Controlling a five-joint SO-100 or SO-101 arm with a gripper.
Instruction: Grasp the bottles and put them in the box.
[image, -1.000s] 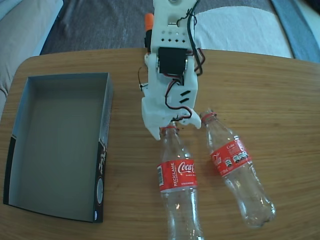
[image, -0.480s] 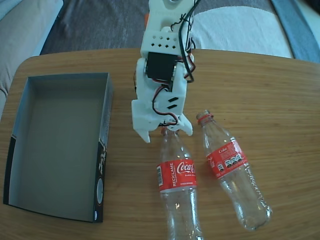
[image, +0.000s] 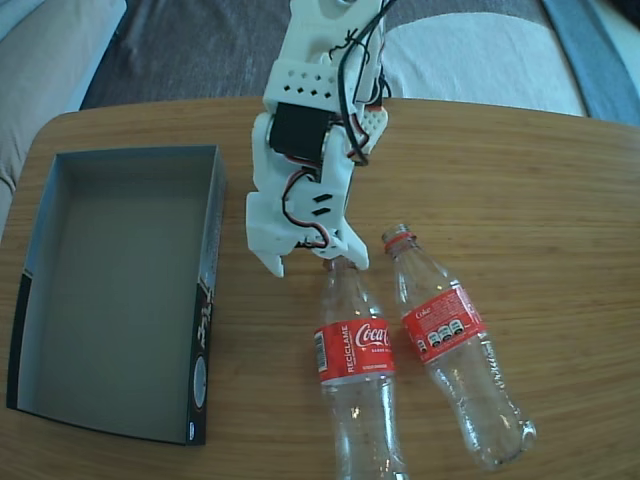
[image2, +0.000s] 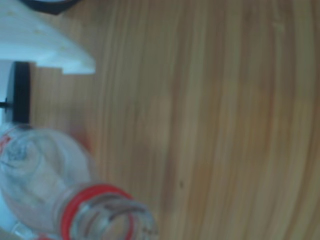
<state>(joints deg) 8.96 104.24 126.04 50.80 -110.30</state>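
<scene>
Two clear bottles with red labels lie on the wooden table in the fixed view, necks pointing away from the camera. My white gripper (image: 315, 265) hangs open over the mouth of the left bottle (image: 353, 352), whose neck sits just inside the fingertip nearer the right bottle. The right bottle (image: 445, 325) lies close beside it, apart from the gripper. The box (image: 208, 300), grey inside with black sides, stands empty at the left. The wrist view shows a red-ringed bottle mouth (image2: 107, 215) at the bottom left and one white finger (image2: 50, 45) at the top left.
The table's rounded far edge (image: 480, 105) borders a grey and white couch. Bare wood stretches to the right of the bottles (image: 560, 250) and between the box and the left bottle.
The arm has swung left and tilted, its fingertips shifting left over the left bottle's neck. The right bottle has slid left, closer to the left bottle. The left bottle and box stay put.
</scene>
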